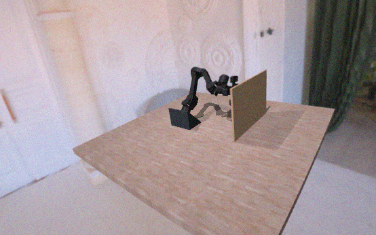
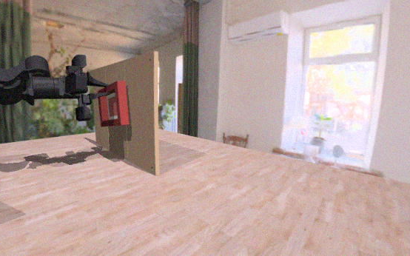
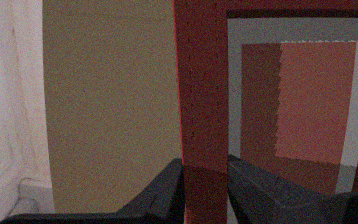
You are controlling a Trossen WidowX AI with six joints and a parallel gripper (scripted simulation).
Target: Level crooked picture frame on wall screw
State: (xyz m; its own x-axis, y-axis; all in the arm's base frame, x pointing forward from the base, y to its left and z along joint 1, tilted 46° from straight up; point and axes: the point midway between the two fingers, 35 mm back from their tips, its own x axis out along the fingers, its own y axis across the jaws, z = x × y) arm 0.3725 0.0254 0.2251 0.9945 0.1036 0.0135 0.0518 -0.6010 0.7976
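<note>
A red picture frame [image 2: 114, 103] with a grey mat and a salmon centre hangs on the tan upright wall board [image 2: 133, 111]. In the exterior view it looks slightly tilted. My gripper [image 3: 202, 165] is shut on one red side bar of the frame [image 3: 202, 90], with a finger on each side of the bar. In the exterior view the arm [image 2: 33, 85] reaches in from the left to the frame's edge. In the top view the board [image 1: 248, 103] hides the frame, and the arm [image 1: 214, 86] stands behind it. The screw and the notched strip are hidden.
The arm's dark base [image 1: 182, 118] sits on the wooden table, left of the board. The board stands upright on the table top. A window and an air conditioner are on the far room wall [image 2: 340, 89].
</note>
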